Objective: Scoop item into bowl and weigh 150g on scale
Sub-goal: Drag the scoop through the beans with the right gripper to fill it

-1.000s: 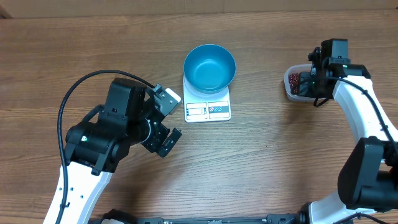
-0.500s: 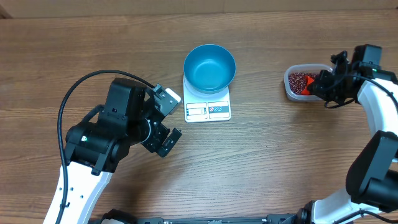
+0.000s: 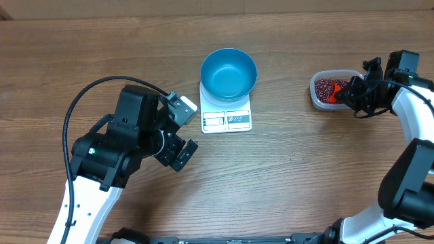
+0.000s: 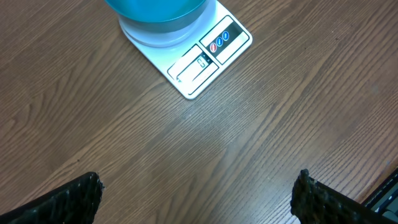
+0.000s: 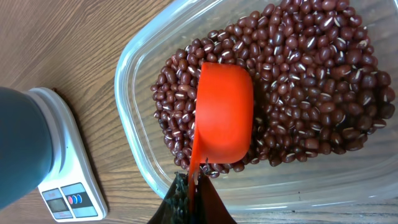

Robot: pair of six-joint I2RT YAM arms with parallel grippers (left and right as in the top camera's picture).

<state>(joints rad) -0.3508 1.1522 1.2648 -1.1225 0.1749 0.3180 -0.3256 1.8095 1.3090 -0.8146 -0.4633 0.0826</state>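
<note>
one blue bowl (image 3: pixel 228 72), one white scale (image 3: pixel 226 115), one clear tub (image 3: pixel 319 99), one orange-red scoop (image 5: pixel 224 112), two arms. the beans (image 5: pixel 311 93) are far too many to count. they lie as one loose heap covering the floor of the tub.

the bowl sits on the far part of the scale, its rim reaching slightly past the scale's sides. the strip with the display and buttons lies uncovered along the near edge. both stand around the middle of the bench (image 3: pixel 305 176), toward its far side.

the tub is well to the right of the scale, near the right edge of the overhead view, with a wide stretch of bare wood between them.

the right gripper (image 5: pixel 191 198) is clenched on the scoop's thin handle, at the tub's near wall. the scoop's cup is inside the tub walls, low at the heap. whether it carries beans cannot be told.

the left gripper (image 4: pixel 199 202) is released, jaws spread wide and holding nothing. it hangs over bare wood, to the left of and nearer than the scale, apart from it. a black cable (image 3: pixel 81 102) loops over that arm. the near half of the bench between the arms is open wood.
</note>
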